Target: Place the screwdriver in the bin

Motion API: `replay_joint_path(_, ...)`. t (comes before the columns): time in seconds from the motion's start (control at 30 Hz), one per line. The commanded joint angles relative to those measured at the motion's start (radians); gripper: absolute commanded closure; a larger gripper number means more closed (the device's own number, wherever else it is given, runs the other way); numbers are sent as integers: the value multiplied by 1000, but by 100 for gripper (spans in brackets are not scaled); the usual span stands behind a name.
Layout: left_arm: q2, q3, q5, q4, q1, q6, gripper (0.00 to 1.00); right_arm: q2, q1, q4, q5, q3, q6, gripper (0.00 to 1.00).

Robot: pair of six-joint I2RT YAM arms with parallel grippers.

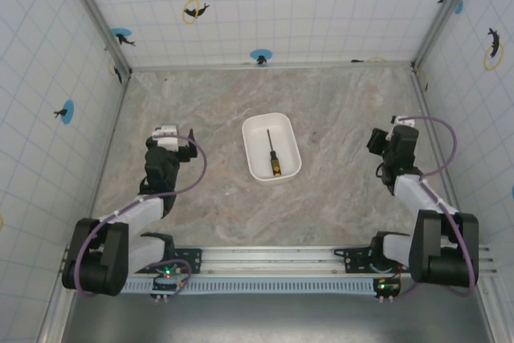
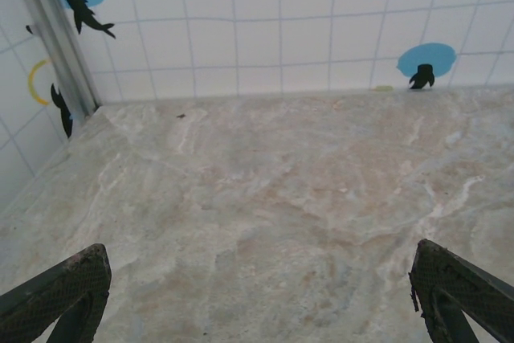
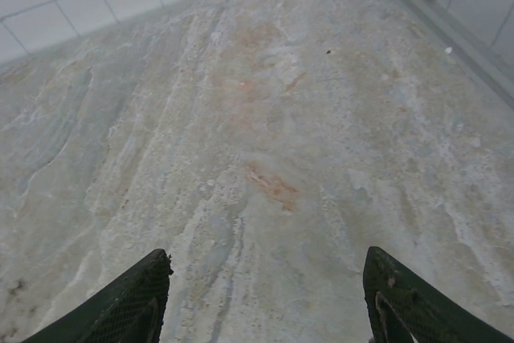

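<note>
The white bin (image 1: 291, 140) sits in the middle of the marble table. Inside it lies the screwdriver (image 1: 272, 156), thin shaft toward the back and yellow-orange handle toward the front. My left gripper (image 1: 166, 133) hovers well to the left of the bin; in the left wrist view its gripper (image 2: 261, 295) is open, with bare marble between the dark fingertips (image 2: 68, 287). My right gripper (image 1: 399, 136) stands far to the right of the bin. The right wrist view shows that gripper (image 3: 265, 299) open too, its fingers (image 3: 128, 299) holding nothing.
Tiled walls with dolphin stickers enclose the table on three sides, with metal corner posts (image 1: 103, 18) at the back. A rail (image 1: 273, 259) with both arm bases runs along the near edge.
</note>
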Motion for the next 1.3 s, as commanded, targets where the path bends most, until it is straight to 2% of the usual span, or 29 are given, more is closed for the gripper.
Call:
replay_joint_path(0.0,22,0,21,82,31,2,3,-28,-2,267,71,-64,-56,35)
replay_joint_path(0.13,55,-29,17,146,49,17,3,-5,4,407,91,-131,-60,35)
replay_joint_path(0.33,111,-57,122,234,90,30,3,72,37,535,160,-164,-74,34)
replay_joint_path(0.47,149,-51,119,275,107,36,3,160,67,629,194,-168,-94,34)
replay_joint_path(0.63,228,-79,84,414,121,27,3,288,115,764,239,-171,-136,35)
replay_joint_path(0.87,360,-64,46,533,124,8,3,270,125,717,275,-162,-138,34)
replay_joint_path(0.97,343,-31,27,428,124,4,3,275,127,680,281,-138,-135,33)
replay_joint_path(1.03,351,3,24,373,126,-2,2,279,122,667,269,-130,-132,30)
replay_joint_path(1.27,351,3,28,374,131,-2,2,280,116,657,262,-125,-129,4)
